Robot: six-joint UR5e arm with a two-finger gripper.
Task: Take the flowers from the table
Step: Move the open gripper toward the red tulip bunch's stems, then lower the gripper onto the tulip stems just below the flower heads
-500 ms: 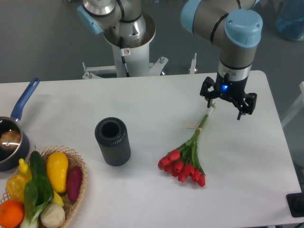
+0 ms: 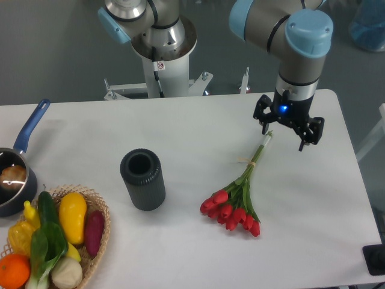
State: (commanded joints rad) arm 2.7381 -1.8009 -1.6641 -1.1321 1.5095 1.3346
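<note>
So the grey-and-blue arm reaches in from the top right and points straight down, its black two-finger pincer (image 2: 284, 136) spread wide with nothing in it, hanging right over the stem tips. The little bunch of red tulips with green leaves and tied pale-green stems (image 2: 240, 194) lies flat on the big white rounded counter (image 2: 180, 132), blooms toward the front, stems angled up to the pincer. A dark ribbed cylinder (image 2: 142, 179) stands well apart on the left.
</note>
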